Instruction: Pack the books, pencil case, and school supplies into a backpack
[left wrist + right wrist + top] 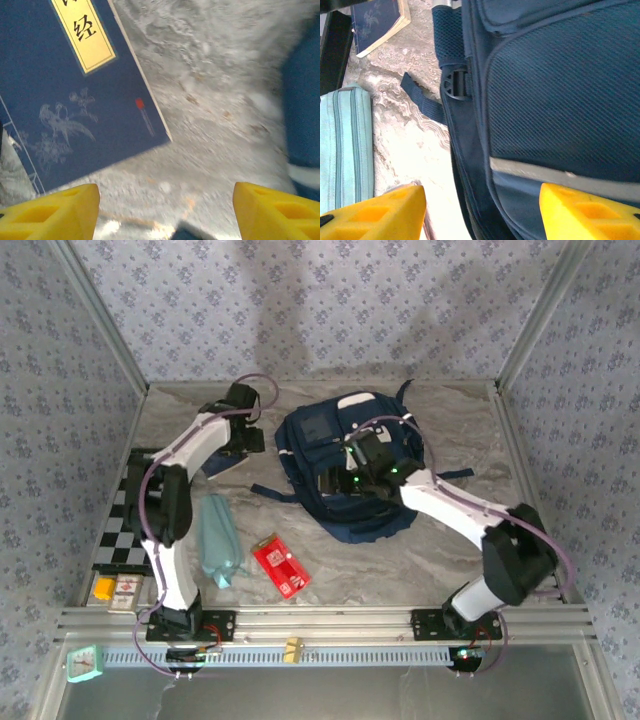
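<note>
- Left claw point(165, 217): wide, empty, over the surface point(225, 100), navy book point(75, 110) at upper left (yellow label).
- Right claw point(482, 215): wide, at the backpack point(560, 100) edge.
- Pencil case point(218, 538), red packet point(281, 565): lower left of centre.

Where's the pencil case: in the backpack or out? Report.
Out. The pencil case lies on the table, left of the backpack, apart from it.

The backpack point(560, 100) is coarse woven navy cloth with a matt black plastic buckle point(455, 85). Left of it, the pencil case point(345, 150) is soft stitched fabric and the book point(75, 125) has a matt paper cover. The table point(225, 125) under it looks like rough marbled stone.
</note>
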Robot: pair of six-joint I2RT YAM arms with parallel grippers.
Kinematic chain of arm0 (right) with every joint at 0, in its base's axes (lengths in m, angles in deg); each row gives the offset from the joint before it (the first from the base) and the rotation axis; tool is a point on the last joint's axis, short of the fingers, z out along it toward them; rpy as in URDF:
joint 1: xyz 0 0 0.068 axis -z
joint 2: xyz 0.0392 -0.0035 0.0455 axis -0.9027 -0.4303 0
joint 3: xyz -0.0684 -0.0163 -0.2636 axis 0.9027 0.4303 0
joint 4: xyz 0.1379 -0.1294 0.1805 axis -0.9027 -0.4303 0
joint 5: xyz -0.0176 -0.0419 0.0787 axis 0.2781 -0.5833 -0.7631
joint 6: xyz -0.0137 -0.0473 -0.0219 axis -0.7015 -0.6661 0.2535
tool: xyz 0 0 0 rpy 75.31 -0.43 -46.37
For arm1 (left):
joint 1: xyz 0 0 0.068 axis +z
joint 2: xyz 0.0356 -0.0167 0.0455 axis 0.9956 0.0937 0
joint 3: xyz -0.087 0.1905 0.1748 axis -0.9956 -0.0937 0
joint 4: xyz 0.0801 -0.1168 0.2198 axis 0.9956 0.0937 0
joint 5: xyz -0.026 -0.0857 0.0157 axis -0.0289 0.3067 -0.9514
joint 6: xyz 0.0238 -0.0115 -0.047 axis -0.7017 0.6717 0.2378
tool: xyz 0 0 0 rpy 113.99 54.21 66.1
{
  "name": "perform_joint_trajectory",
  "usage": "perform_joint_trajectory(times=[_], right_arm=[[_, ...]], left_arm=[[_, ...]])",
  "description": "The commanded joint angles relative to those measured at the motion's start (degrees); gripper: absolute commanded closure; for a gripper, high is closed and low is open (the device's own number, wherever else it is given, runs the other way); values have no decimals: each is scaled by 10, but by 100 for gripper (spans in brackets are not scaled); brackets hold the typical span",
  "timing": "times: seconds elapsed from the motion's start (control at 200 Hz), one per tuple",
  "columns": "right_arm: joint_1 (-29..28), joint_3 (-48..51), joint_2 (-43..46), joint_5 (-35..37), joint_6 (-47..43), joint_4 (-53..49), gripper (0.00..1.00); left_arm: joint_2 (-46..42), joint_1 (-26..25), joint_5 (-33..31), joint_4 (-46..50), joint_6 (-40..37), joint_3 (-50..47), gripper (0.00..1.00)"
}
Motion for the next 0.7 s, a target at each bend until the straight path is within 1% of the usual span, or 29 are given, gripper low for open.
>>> perform_joint_trajectory(times=[0.0, 0.085, 0.175, 0.22, 0.34, 0.43, 0.545, 0.695], right_arm=[[-14, -56, -44, -9, 2, 21, 37], [-23, -85, -73, -1, 1, 25, 35], [-24, -102, -95, -2, 0, 25, 35], [-24, -106, -102, -3, 1, 28, 34], [-23, -116, -116, -14, 7, 33, 34], [-23, -124, -122, -14, 1, 25, 34], [-22, -121, -126, -18, 3, 28, 34], [-18, -115, -133, -30, 2, 37, 34]], left_arm=[[49, 11, -28, 51, 5, 65, 29], [89, 15, -31, 67, 0, 109, 29], [128, 19, -49, 86, -7, 153, 29], [147, 22, -52, 96, -8, 174, 31], [186, 27, -57, 115, -10, 221, 34], [211, 30, -44, 124, -15, 245, 35], [223, 33, -46, 129, -11, 251, 38], [212, 39, -33, 110, -5, 217, 43]])
